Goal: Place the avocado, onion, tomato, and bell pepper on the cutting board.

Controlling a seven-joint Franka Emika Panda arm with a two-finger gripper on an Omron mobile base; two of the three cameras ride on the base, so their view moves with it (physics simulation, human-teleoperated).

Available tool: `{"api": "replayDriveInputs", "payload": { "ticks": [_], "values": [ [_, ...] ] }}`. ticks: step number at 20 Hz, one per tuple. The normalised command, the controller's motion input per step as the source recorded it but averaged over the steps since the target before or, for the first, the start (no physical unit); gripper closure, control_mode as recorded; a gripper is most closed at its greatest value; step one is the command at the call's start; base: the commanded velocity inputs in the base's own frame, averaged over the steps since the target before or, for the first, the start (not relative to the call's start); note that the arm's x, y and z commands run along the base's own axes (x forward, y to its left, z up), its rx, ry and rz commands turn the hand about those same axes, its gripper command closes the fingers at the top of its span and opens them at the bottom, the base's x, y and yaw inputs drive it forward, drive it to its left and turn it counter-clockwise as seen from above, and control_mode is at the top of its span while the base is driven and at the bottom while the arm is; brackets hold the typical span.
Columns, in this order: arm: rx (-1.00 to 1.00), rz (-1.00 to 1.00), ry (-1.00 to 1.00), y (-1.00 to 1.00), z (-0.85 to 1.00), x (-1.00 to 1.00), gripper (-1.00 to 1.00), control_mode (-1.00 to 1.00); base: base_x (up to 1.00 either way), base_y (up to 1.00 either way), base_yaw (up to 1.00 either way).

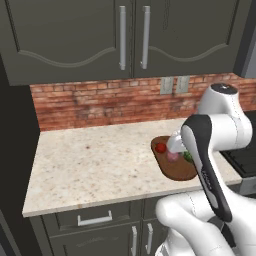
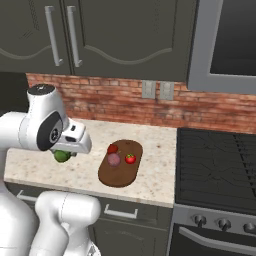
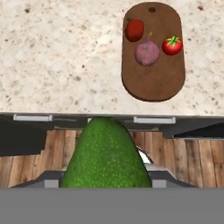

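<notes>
My gripper (image 2: 63, 151) is shut on the avocado (image 3: 106, 159), a dark-green pebbled fruit that bulks large at the bottom of the hand view and peeks out green under the hand (image 2: 61, 156). It hangs above the counter's front edge, left of the cutting board (image 3: 153, 83). On that dark-brown board (image 2: 119, 172) lie the bell pepper (image 3: 134, 29), the pinkish onion (image 3: 147, 53) and the tomato (image 3: 172, 45) with its green top. In the right base view, the bell pepper (image 2: 112, 148), onion (image 2: 114, 159) and tomato (image 2: 130, 159) sit close together. My fingertips show on either side of the avocado.
The speckled stone counter (image 1: 90, 165) stretches wide to the left of the board. A black stove (image 2: 220, 165) adjoins it on the right. A brick backsplash (image 1: 100, 102) and dark upper cabinets stand behind. Drawers and wooden floor (image 3: 192, 162) lie below the counter edge.
</notes>
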Motion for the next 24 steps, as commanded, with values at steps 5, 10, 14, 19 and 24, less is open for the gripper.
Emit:
{"api": "replayDriveInputs", "payload": {
  "ticks": [5, 10, 14, 19, 24],
  "values": [
    [-0.03, -0.01, 0.0, -0.11, -0.62, 0.48, 1.0, -1.0, 0.0, 0.0, 0.0],
    [-0.01, -0.03, 0.0, -0.16, -0.27, 0.37, 1.0, -1.0, 0.0, 0.0, 0.0],
    [0.0, -0.01, 0.0, -0.29, 0.13, 0.31, 1.0, -1.0, 0.0, 0.0, 0.0],
    [0.0, 0.0, -0.01, -0.46, 0.01, 0.25, 1.0, -1.0, 0.0, 0.0, 0.0],
    [0.0, 0.0, 0.0, -0.37, -0.02, 0.42, 1.0, -1.0, 0.0, 0.0, 0.0]
  ]
}}
